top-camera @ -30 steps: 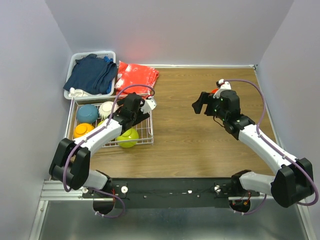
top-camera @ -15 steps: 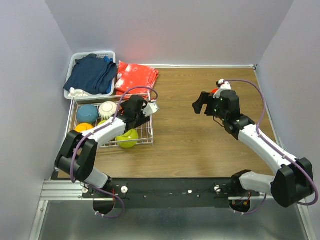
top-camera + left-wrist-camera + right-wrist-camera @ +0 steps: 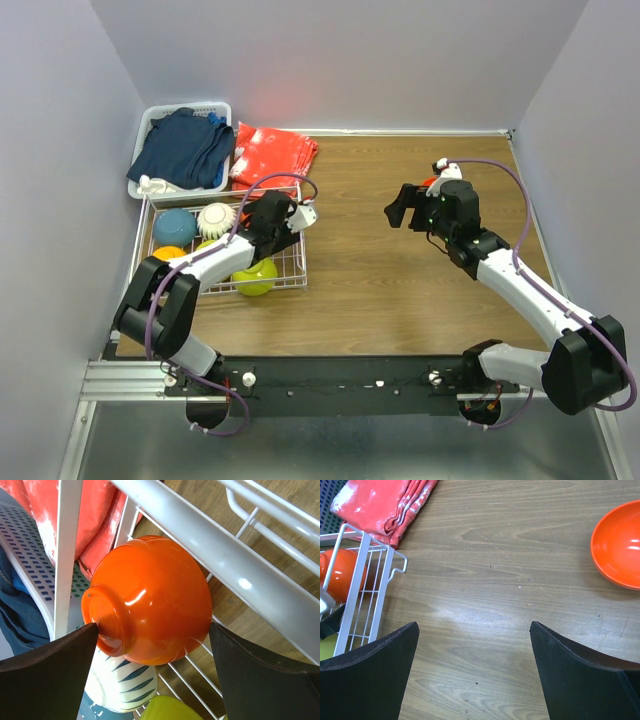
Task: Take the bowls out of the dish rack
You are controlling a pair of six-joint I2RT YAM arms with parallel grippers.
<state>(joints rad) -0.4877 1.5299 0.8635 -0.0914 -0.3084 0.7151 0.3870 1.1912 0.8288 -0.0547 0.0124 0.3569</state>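
The white wire dish rack (image 3: 303, 268) stands at the table's left. It holds a blue bowl (image 3: 175, 225), a white ribbed bowl (image 3: 215, 218), a yellow-orange bowl (image 3: 166, 256) and a lime green bowl (image 3: 257, 277). A red-orange bowl (image 3: 150, 600) lies tipped on the rack wires near its back right corner. My left gripper (image 3: 152, 630) is open astride it, one fingertip (image 3: 75, 650) at the bowl's foot. From above, that gripper (image 3: 272, 222) hides this bowl. My right gripper (image 3: 474, 626) hangs open over bare wood. Another red-orange bowl (image 3: 620, 545) sits upright on the table beyond it.
A white plastic basket (image 3: 150, 125) of dark blue clothes sits at the back left corner. A folded red cloth (image 3: 272, 152) lies beside it, just behind the rack. Grey walls close in the table on three sides.
The left arm has swung its elbow in and the gripper has moved slightly down, uncovering more of the white ribbed bowl. The right arm has not moved.
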